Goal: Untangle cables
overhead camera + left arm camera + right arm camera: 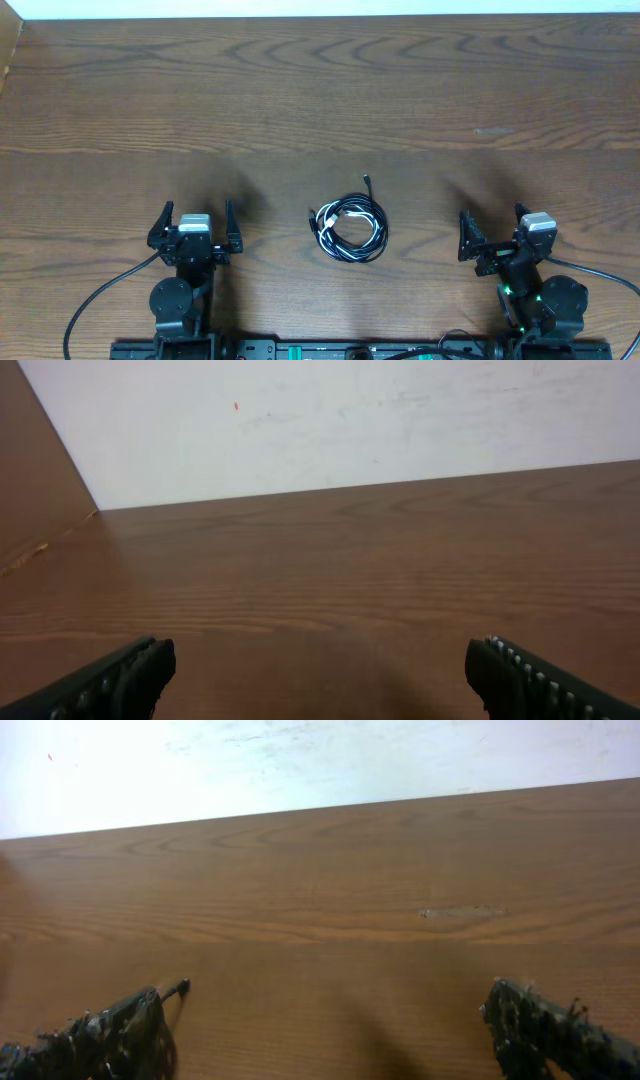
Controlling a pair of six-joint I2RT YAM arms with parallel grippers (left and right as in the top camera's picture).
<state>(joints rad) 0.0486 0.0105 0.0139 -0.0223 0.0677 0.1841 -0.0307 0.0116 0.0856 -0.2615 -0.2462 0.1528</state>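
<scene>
Closest to my wrist lenses are the black fingers (125,678) of the left hand (196,213), one in each lower corner of that view with bare wood between them, so this hand is released and grasps nothing. Over on the right wrist view it looks the same: ribbed dark fingers (125,1030) spread to the corners, and the right hand (492,217) is likewise released with nothing in it. From overhead I see both hands well above the near part of the brown wood-grain counter (320,90), well apart from each other. Between them lie the cables (378,230), wound in a small loose coil on the wood, touched by neither hand and somewhat nearer the left one. A short white section (322,222) shows on the coil's left side, and one plug end (367,181) sticks out from the top, pointing away from the arms. Each wrist carries a pale grey block (196,223); any marking on it is too small for me to read. Green lights (510,292) glow on the right arm. A pale scuff (462,911) marks the counter ahead of the right hand. Beyond the far edge stands a white wall (350,420) with a tiny red speck (237,405).
</scene>
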